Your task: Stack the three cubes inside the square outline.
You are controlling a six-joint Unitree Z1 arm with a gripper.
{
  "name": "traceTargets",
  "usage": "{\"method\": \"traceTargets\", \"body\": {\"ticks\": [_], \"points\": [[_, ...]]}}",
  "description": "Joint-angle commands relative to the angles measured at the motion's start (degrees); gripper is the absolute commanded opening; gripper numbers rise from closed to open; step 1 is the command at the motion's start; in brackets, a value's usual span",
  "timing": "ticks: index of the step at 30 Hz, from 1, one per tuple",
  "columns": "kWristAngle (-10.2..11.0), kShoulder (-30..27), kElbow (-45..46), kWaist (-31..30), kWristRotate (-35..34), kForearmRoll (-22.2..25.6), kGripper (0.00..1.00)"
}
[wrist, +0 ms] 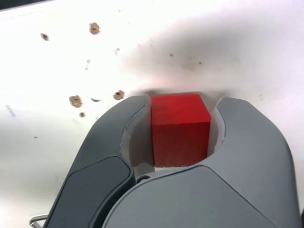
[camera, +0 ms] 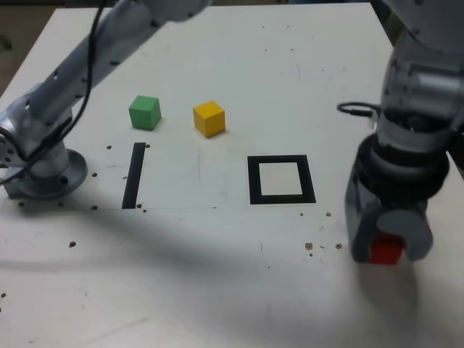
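Gripper (camera: 384, 246) clamped around small, solid red cube (wrist: 179, 129), matte faces.

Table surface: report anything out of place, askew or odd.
Small brown specks dot the white table, some near the red cube in the claw. The green cube and yellow cube sit upright; square outline empty.

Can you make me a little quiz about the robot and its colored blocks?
1. Which block sits between the jaws of the end effector?
2. True or false: the square outline already has a block inside it.
3. In the exterior view, which block is nearer the black tape strip: green or yellow?

Key:
1. The red cube.
2. False.
3. The green cube, not the yellow cube.
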Motion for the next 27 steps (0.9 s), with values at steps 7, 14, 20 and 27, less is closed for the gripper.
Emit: {"method": "traceTargets", "body": {"ticks": [7,14,20,27], "points": [[-0.4,-8.0,7.8,3.7,3.3,0.6,0.25],[0.4,-15.0,17.6,10.3,7.2,-0.1,0.25],[0.9,-20.1,28.5,16.7,9.7,-4.9,0.25],[2.0,-22.6,35.6,20.9,11.2,-8.5,0.25]]}}
